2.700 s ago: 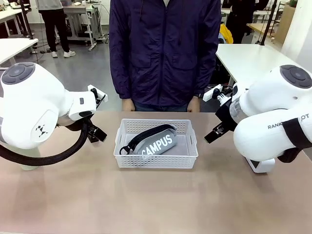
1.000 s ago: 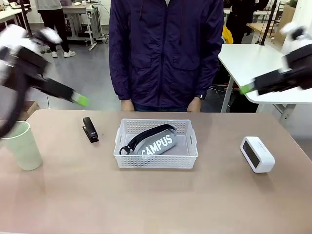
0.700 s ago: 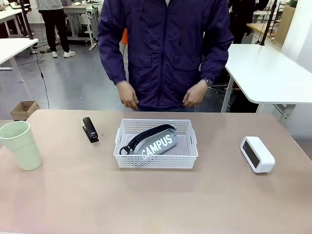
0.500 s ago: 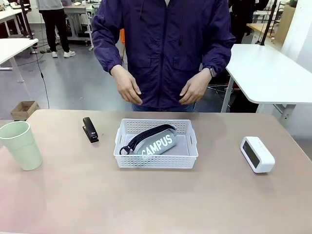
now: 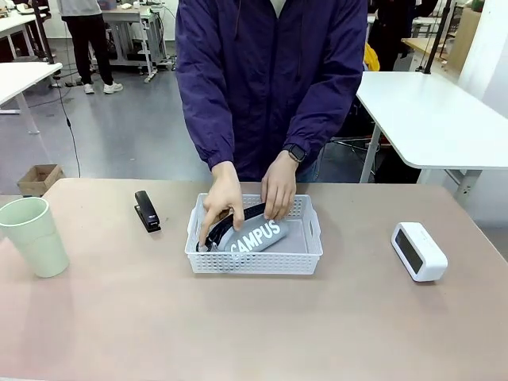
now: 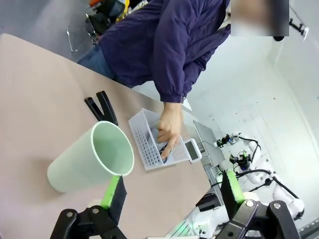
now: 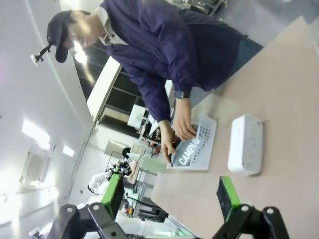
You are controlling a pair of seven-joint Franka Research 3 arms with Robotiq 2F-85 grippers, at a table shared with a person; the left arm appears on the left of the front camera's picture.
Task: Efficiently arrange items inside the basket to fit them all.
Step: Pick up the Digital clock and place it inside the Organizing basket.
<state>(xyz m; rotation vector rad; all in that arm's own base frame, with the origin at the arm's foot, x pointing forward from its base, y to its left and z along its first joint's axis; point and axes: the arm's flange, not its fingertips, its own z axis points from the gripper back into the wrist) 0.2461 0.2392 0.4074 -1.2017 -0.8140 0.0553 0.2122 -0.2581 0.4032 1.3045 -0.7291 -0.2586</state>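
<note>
A person in a dark purple zip-up jacket (image 5: 270, 79) and a dark wristwatch (image 5: 296, 152) leans over the far edge of a pinkish-brown table (image 5: 238, 333) in a workshop. Behind, white tables stand at the left (image 5: 20, 75) and at the right (image 5: 429, 119) on a grey floor (image 5: 127, 135), with a small open cardboard box (image 5: 40, 178) sitting near the left one. Farther back at the left, a second person in black trousers and white shoes (image 5: 89, 32) stands beside a cluttered workbench (image 5: 127, 20).
</note>
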